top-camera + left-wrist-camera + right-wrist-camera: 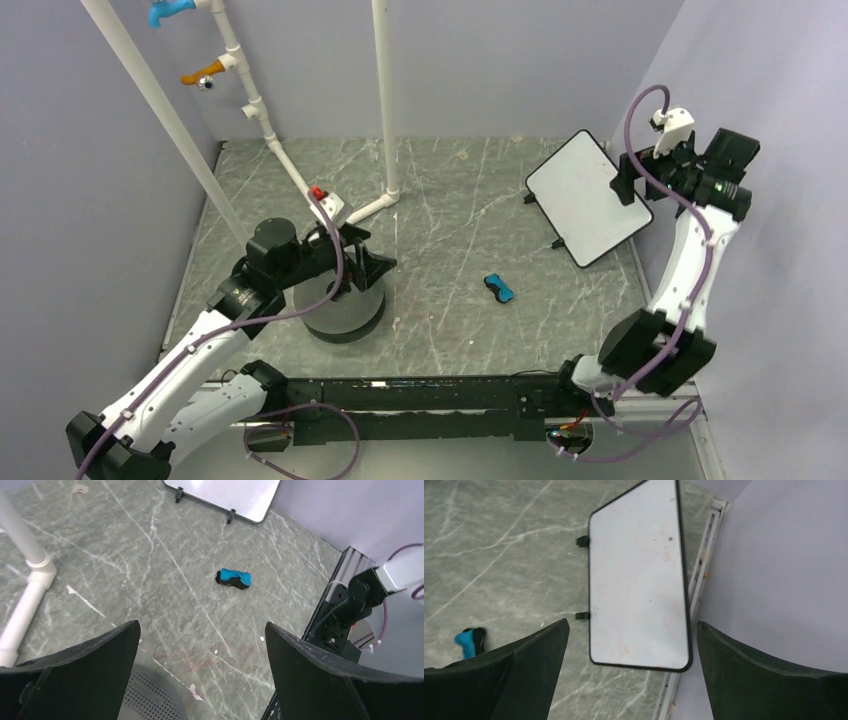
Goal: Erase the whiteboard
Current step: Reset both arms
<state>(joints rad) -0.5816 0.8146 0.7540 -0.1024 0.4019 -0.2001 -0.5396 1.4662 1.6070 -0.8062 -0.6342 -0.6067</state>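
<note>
The board (pixel 588 196), propped at two o'clock, looks nearly clean, so wiping seems done; the right gripper (pixel 628 182) beside it and the left gripper (pixel 372 264) at eight gape empty, and any touch-up needs the eraser (pixel 498 289) at centre.

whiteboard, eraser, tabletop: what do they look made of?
Whiteboard: smooth white panel with a soft sheen, maybe melamine or coated steel; thin black rim and feet look plastic.
Eraser: bright blue top looks like moulded plastic, dark underside possibly felt, too small to tell.
Tabletop: grey-green with white veins, marble look, stone or printed laminate; fairly matte.
</note>
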